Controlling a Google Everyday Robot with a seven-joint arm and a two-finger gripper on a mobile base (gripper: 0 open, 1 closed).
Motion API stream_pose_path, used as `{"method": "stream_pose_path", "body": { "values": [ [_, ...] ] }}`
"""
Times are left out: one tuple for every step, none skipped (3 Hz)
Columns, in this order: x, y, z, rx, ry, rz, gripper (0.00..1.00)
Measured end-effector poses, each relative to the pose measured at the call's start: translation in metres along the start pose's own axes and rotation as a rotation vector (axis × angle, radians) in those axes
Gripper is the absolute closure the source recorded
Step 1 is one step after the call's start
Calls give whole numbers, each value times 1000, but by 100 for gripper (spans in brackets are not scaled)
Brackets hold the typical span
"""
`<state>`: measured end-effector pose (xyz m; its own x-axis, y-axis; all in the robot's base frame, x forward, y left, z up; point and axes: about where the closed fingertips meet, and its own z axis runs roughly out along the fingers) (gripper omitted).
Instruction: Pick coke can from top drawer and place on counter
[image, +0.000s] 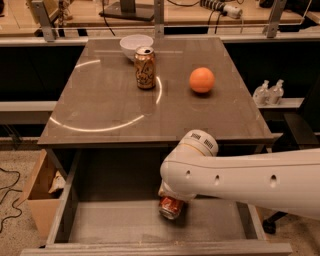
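Note:
The coke can (171, 207) lies on its side on the flat bottom of the open top drawer (115, 220), right of the middle, its silver top facing the front. My gripper (168, 195) reaches down into the drawer right at the can, mostly hidden under my white arm (240, 180), which comes in from the right. The counter (105, 107) lies above and behind the drawer.
On the counter stand a gold-brown can (145, 68), a white bowl (135, 45) behind it and an orange (202, 80) to the right. A cardboard box (37, 192) sits on the floor left of the drawer. Two small bottles (268, 92) stand on a ledge at the right.

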<state>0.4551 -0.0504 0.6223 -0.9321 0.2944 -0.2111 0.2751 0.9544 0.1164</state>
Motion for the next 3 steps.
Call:
{"method": "stream_pose_path", "body": {
  "values": [
    [7, 1, -31, 19, -54, -103, 100],
    [11, 2, -65, 36, -118, -189, 100],
    [6, 6, -101, 25, -169, -260, 100]
  ]
}}
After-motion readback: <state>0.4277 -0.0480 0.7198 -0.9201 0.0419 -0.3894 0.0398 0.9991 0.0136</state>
